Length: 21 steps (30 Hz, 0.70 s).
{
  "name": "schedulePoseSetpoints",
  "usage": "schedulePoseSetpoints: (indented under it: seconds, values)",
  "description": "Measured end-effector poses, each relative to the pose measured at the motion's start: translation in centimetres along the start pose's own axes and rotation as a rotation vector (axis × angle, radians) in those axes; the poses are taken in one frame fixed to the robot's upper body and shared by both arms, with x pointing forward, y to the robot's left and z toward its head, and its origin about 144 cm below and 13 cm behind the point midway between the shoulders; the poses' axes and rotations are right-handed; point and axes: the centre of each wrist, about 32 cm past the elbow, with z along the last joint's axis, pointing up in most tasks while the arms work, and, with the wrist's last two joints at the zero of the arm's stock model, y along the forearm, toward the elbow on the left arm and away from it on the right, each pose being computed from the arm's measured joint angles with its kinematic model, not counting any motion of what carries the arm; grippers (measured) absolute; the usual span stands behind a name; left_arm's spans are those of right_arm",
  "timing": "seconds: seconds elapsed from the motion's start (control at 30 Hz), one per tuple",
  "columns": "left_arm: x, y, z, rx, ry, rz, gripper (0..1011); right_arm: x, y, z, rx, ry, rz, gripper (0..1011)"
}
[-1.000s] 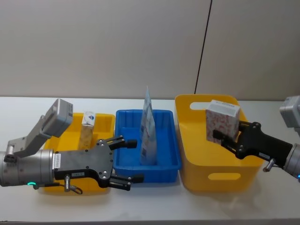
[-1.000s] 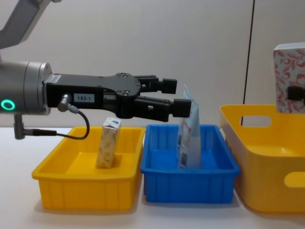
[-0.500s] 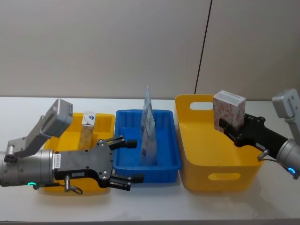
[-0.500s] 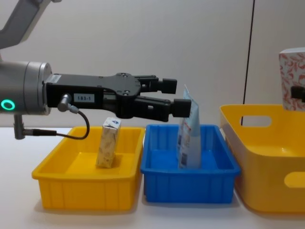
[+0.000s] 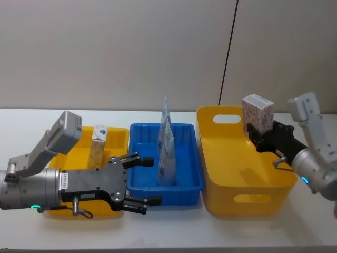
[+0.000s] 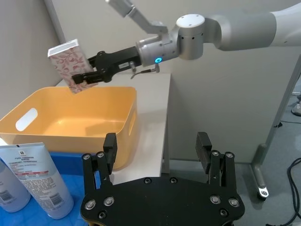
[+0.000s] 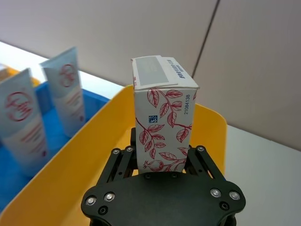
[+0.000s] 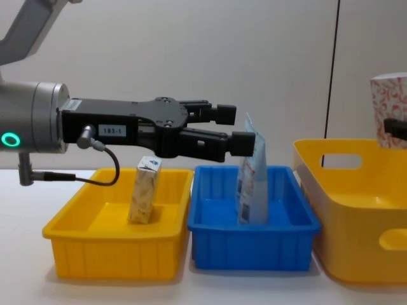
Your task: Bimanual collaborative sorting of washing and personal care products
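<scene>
while the right gripper (image 5: 256,136) clamps the floral box (image 5: 257,112) upright above the big yellow bin (image 5: 231,182), the left gripper (image 5: 150,180) hovers wide open, empty, near the blue tray (image 5: 185,153); next, likely lower and release.

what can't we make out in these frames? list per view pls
Chest view: floral box cut off by the right edge.
Right wrist view: the box's bottom is hidden behind the fingers of the right gripper holding it.
Chest view: tall yellow bin floor hidden by its own front wall; cream carton base hidden by the yellow tray wall, its print too small to read.
Head view: pouches stand edge-on, faces hidden.
</scene>
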Motion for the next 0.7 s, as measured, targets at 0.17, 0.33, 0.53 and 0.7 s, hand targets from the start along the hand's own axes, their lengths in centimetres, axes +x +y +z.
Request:
schedulePoseSetpoints:
  seconds: [0.17,0.33,0.53,0.7]
  values:
    - [0.0,0.0,0.0,0.000,0.000,0.000,1001,-1.2,2.1,0.0,-0.028,0.006,-0.087,364]
    - [0.0,0.0,0.0,0.000,0.000,0.000,1001,-2.3,4.4,0.0,-0.053,0.015,-0.163,364]
    - [0.0,0.0,0.0,0.000,0.000,0.000,1001,-4.1,7.6,0.2,-0.085,0.025,-0.234,364]
    - [0.0,0.0,0.0,0.000,0.000,0.000,1001,-5.3,9.1,0.4,-0.096,0.033,-0.255,364]
